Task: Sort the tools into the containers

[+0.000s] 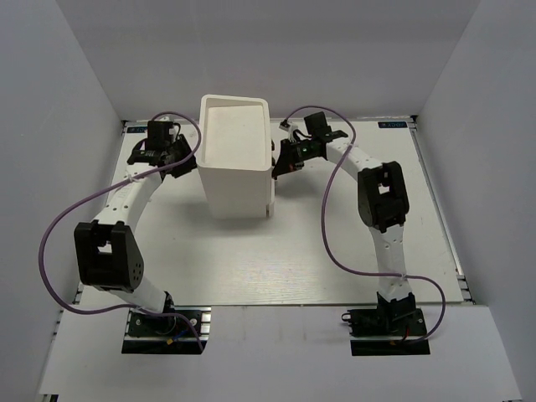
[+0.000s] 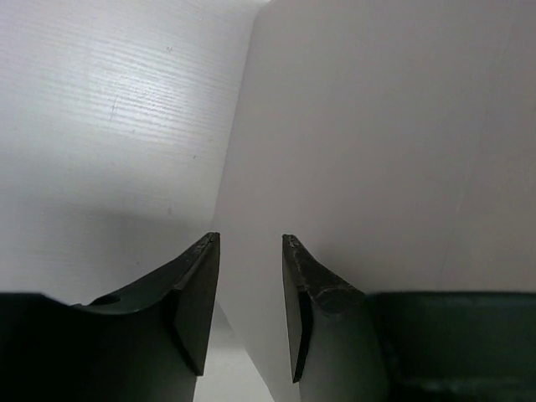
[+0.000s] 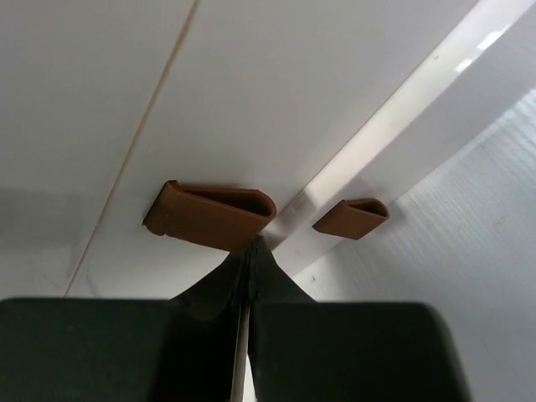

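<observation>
Standing far-centre on the table [image 1: 276, 260], the white box [image 1: 234, 167] is fitted with drawers [image 3: 276, 100] on its right side; no tools are seen. A brown handle [image 3: 213, 216] should be hooked squarely and drawn straight, the box being braced. That handle is seemingly touched by the right gripper [image 3: 253, 244], shut and empty; the left gripper [image 2: 250, 244] is held part-open, empty, beside the box.
</observation>
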### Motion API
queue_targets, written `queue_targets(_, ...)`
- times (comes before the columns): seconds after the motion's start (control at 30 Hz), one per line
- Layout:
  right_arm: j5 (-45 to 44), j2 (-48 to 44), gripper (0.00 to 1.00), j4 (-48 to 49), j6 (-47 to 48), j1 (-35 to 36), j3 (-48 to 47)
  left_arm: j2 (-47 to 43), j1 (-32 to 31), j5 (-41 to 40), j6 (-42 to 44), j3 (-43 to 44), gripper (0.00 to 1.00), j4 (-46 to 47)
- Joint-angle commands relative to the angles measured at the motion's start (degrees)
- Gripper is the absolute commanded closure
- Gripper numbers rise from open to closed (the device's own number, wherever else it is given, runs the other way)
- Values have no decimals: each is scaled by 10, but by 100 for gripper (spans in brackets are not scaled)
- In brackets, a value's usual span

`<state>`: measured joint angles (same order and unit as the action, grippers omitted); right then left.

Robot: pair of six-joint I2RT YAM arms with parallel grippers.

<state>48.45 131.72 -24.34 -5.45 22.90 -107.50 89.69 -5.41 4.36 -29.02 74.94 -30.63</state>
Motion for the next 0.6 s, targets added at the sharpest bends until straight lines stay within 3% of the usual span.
queue_targets(0.0,-73,-37,100,-16,22,20,-4,-32,-7,-22,-10,3,53,-36)
queue_targets(0.07,-151,-73,100,-23,40,11,32,-43,6,-36,-15,3,50,-50)
queue_targets(0.13,-165,-89,100,-12,50,1,65,-52,12,-41,-15,3,50,-57)
queue_targets(0.3,-161,-125,100,20,47,-2,118,-58,19,-17,-15,-15,50,-51)
queue_targets(0.57,-119,-67,100,19,66,21,98,-52,19,22,-15,-28,49,-28)
